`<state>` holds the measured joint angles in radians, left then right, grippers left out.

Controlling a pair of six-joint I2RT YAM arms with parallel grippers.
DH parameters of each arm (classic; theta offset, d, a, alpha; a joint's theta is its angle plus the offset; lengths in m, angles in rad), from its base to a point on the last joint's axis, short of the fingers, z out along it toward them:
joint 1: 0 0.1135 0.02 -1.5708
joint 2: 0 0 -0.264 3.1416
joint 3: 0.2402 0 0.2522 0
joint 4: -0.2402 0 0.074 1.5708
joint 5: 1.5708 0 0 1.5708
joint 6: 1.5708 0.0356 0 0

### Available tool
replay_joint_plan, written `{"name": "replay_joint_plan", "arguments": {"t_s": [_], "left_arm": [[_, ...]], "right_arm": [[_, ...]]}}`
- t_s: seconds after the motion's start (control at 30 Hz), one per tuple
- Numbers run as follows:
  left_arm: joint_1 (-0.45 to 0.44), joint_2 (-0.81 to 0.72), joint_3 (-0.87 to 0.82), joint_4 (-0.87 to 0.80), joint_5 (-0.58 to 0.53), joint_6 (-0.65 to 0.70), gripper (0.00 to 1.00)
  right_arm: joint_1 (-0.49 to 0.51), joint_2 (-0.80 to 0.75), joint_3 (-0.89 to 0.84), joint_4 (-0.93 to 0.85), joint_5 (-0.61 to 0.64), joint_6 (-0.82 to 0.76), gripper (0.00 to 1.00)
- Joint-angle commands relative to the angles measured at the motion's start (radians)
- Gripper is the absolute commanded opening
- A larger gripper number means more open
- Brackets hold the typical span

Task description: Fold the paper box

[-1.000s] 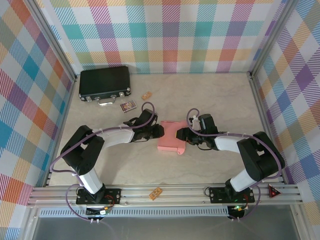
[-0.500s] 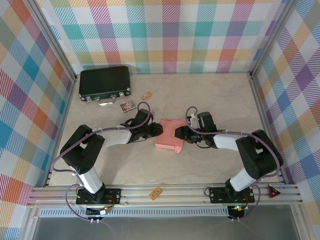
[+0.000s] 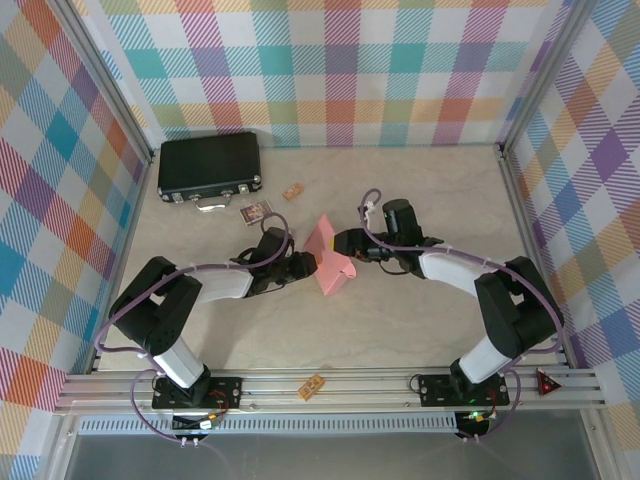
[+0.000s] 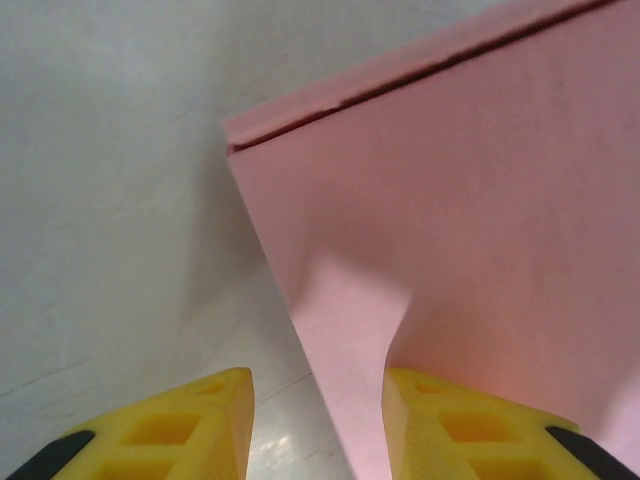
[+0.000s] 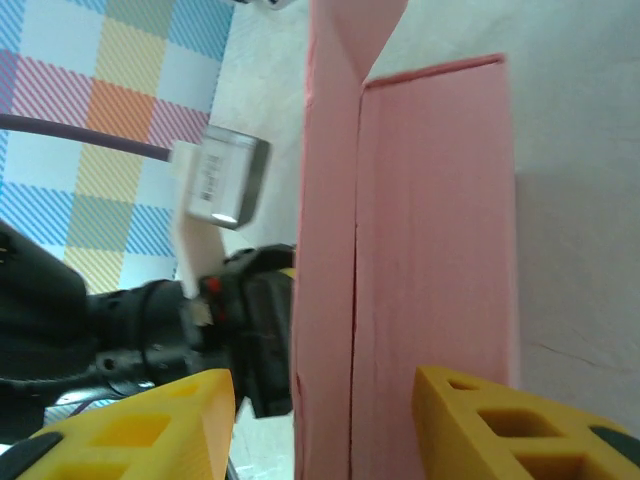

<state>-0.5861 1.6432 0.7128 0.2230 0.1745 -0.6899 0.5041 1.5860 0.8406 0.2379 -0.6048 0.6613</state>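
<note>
The paper box (image 3: 330, 260) is standing tipped up on edge in the middle of the table (image 3: 420, 320), between the two pincers. The left gripper (image 3: 303, 267) is sitting released at the box's left side: its yellow fingers (image 4: 190, 425) are standing apart, with bare table showing beside the card's edge. The right gripper (image 3: 345, 243) is straddling the box from the right; whether it is pinching, I cannot tell. A black case (image 3: 208, 163) is lying at the far left. Near it are a small printed card (image 3: 256, 211), its print too small to read, and a tan block (image 3: 292, 191).
</note>
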Motion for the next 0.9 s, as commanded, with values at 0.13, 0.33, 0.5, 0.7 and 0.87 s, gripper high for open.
{"name": "replay_joint_plan", "arguments": {"t_s": [0.13,0.33,0.5,0.7,0.87], "left_arm": [[0.027,-0.031,-0.042,0.012,-0.024,-0.025,0.39],[0.043,-0.021,-0.038,-0.010,-0.053,-0.025,0.39],[0.060,-0.007,-0.024,-0.034,-0.075,-0.019,0.39],[0.082,0.038,0.027,-0.058,-0.067,0.015,0.38],[0.098,0.108,0.104,-0.070,-0.005,0.076,0.37]], "right_arm": [[0.045,0.041,0.076,-0.077,-0.033,-0.051,0.51],[0.060,-0.013,0.104,-0.167,0.041,-0.091,0.52],[0.061,-0.108,0.107,-0.251,0.154,-0.124,0.54],[0.052,-0.100,0.132,-0.408,0.343,-0.113,0.51],[0.050,-0.052,0.114,-0.444,0.409,-0.079,0.46]]}}
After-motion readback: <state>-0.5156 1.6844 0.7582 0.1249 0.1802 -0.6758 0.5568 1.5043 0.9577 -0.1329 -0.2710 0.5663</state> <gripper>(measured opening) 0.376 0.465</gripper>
